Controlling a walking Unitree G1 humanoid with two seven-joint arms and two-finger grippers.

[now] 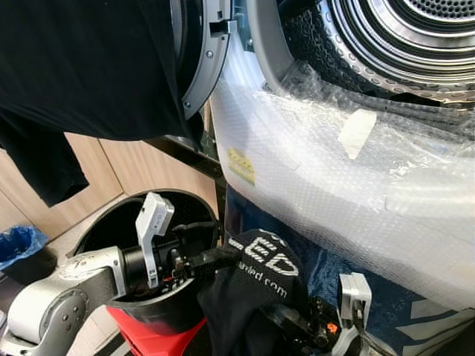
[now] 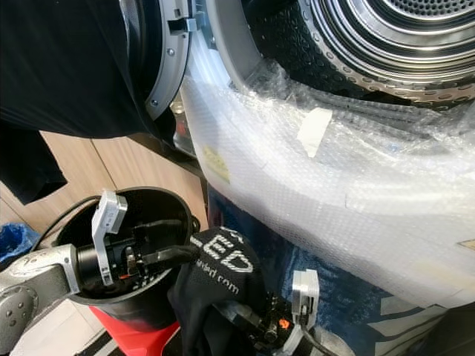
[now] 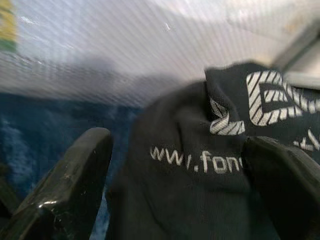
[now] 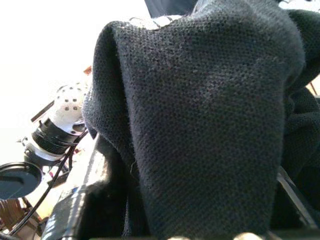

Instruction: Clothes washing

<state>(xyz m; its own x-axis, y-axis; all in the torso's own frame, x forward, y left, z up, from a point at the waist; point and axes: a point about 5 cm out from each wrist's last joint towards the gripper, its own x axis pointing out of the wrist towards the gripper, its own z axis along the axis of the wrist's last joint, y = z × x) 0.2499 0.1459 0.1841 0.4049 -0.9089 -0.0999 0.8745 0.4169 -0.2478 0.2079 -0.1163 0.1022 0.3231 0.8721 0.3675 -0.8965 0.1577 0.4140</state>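
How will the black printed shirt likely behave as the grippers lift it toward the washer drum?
The black shirt drapes in folds over the right gripper, so it is probably floppy and will sag. It looks like thin knit, likely light. Loose ends may snag on the bin rim.

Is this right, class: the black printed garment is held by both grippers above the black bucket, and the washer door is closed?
Not quite. The washer door stands open, baring the drum, as the left eye view shows. Also, only the right gripper holds the black printed garment by the black bucket.
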